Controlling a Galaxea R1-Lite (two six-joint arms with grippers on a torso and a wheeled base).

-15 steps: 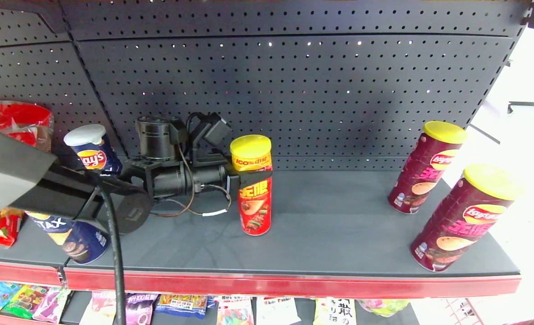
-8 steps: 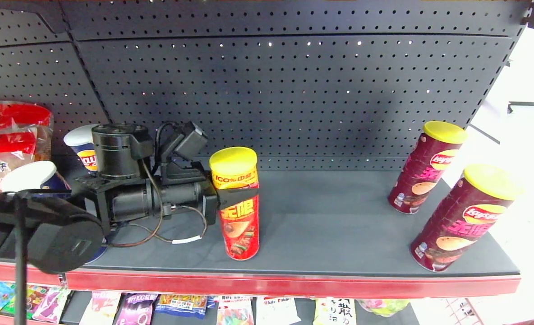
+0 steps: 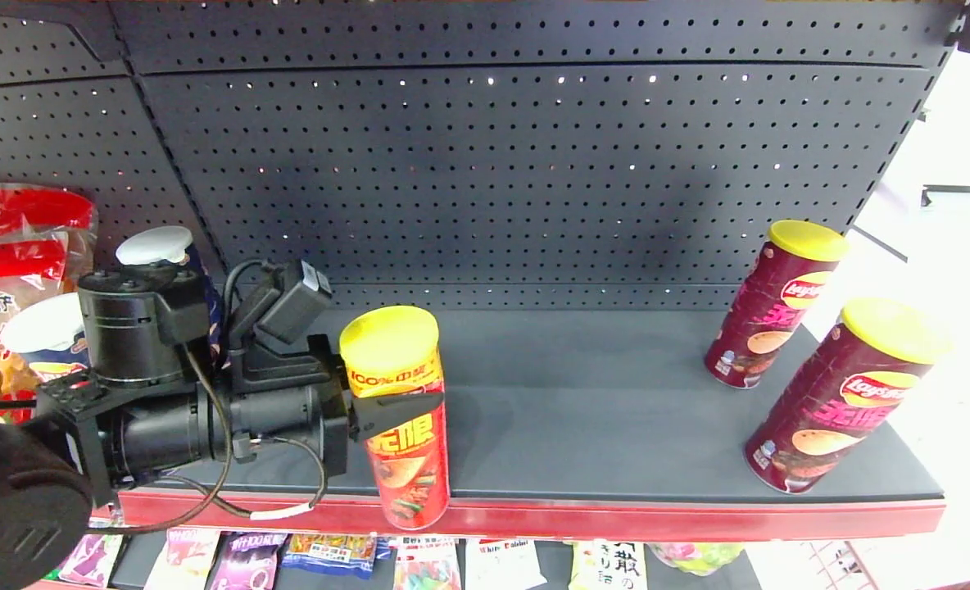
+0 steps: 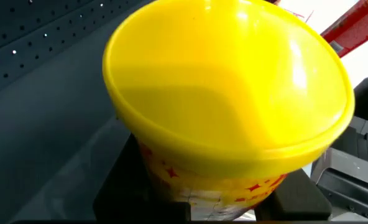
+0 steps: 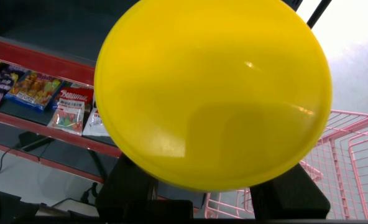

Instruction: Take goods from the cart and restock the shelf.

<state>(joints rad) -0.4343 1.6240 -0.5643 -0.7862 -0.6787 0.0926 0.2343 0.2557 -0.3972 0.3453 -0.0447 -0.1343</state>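
A red chips can (image 3: 403, 442) with a yellow lid stands upright at the front lip of the dark shelf (image 3: 600, 410), its base over the red edge. My left gripper (image 3: 399, 404) is shut on its upper part from the left; the left wrist view looks down on the can's lid (image 4: 227, 87) between the fingers (image 4: 140, 193). In the right wrist view my right gripper (image 5: 209, 202) is shut on another can, whose yellow lid (image 5: 212, 93) hides its body; it hangs in front of the lower shelf.
Two maroon cans (image 3: 776, 303) (image 3: 849, 397) stand at the shelf's right end. Blue cans (image 3: 161, 246) and snack bags (image 3: 10, 238) crowd the left. A pegboard wall backs the shelf. Packets (image 5: 41, 90) line the lower shelf, and a pink wire cart (image 5: 358, 168) stands beside it.
My left arm has drawn the red can from the middle of the shelf toward the front edge and to the left, still gripped.
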